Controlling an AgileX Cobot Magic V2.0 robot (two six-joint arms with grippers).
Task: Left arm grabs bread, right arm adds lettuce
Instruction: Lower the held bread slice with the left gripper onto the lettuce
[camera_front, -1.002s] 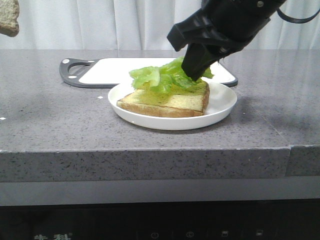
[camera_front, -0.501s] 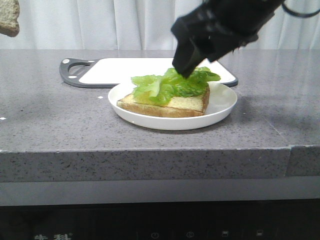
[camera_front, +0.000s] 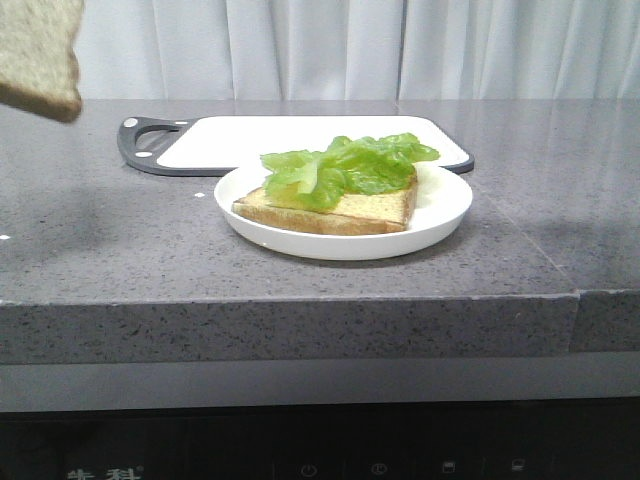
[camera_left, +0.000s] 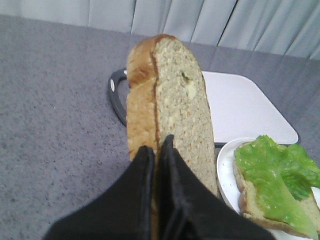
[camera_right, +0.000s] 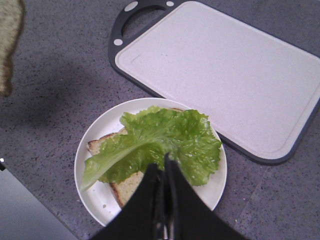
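My left gripper (camera_left: 157, 147) is shut on the bread (camera_left: 175, 95), a thick tan slice with a brown crust, held on edge in the air. In the front view the bread (camera_front: 40, 60) hangs at the top left, above the counter and left of the plate. The lettuce (camera_front: 345, 165) lies spread on a thinner yellow-topped slice (camera_front: 350, 207) on a white plate (camera_front: 440, 215). My right gripper (camera_right: 161, 165) is shut and empty, high above the lettuce (camera_right: 160, 137) and the plate (camera_right: 95, 200). Neither arm shows in the front view.
A white cutting board (camera_front: 250, 135) with a dark rim and handle lies behind the plate; it also shows in the right wrist view (camera_right: 220, 65) and the left wrist view (camera_left: 240, 107). The grey stone counter (camera_front: 120, 230) has its front edge near the camera. White curtains hang behind.
My right arm has let go of the lettuce and lifted out of the front view, leaving the leaf on the slice. The held bread has come down and further into view at the top left.
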